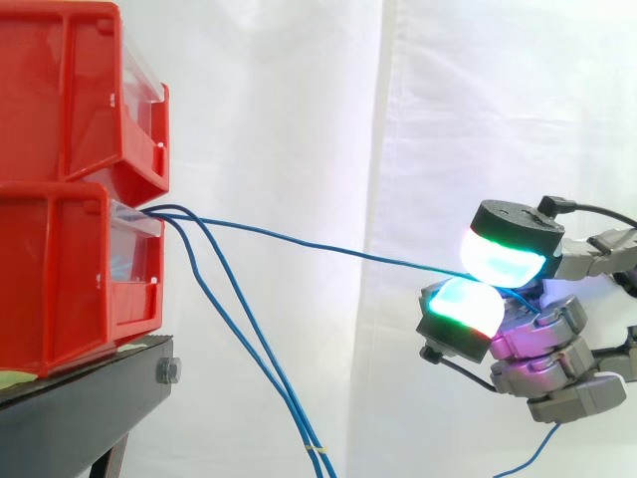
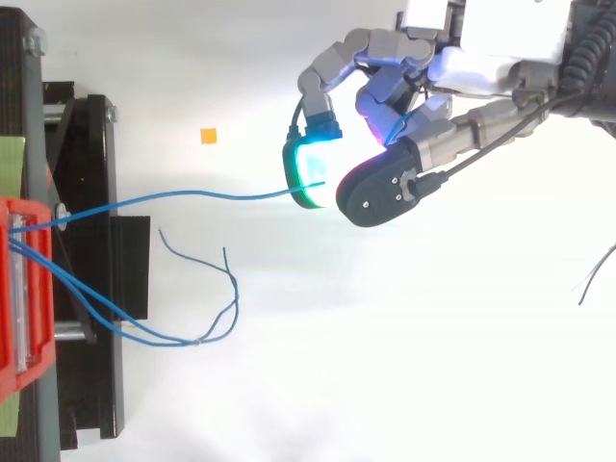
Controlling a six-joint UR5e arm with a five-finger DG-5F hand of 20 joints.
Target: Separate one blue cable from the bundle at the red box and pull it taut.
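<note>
Two red bins [image 1: 70, 189] are stacked on a black stand at the left. Several blue cables leave the lower bin's front [image 1: 159, 212]. One blue cable [image 1: 328, 249] runs almost straight from the bin to the right, and my hand [image 1: 542, 334] is shut on it, pinching it between two glowing green-white pads [image 1: 498, 261]. In the top view this cable [image 2: 192, 195] stretches from the red bin [image 2: 24, 289] to the hand [image 2: 423, 106]. The other blue cables [image 1: 249, 349] hang slack down past the stand; from above they [image 2: 183, 337] loop beside it.
The black stand [image 1: 90, 388] carries the bins, with a bolt at its corner. A white curtain hangs behind. A small orange marker [image 2: 208, 136] lies on the white floor. A loose blue cable end [image 1: 532, 460] dangles below the hand.
</note>
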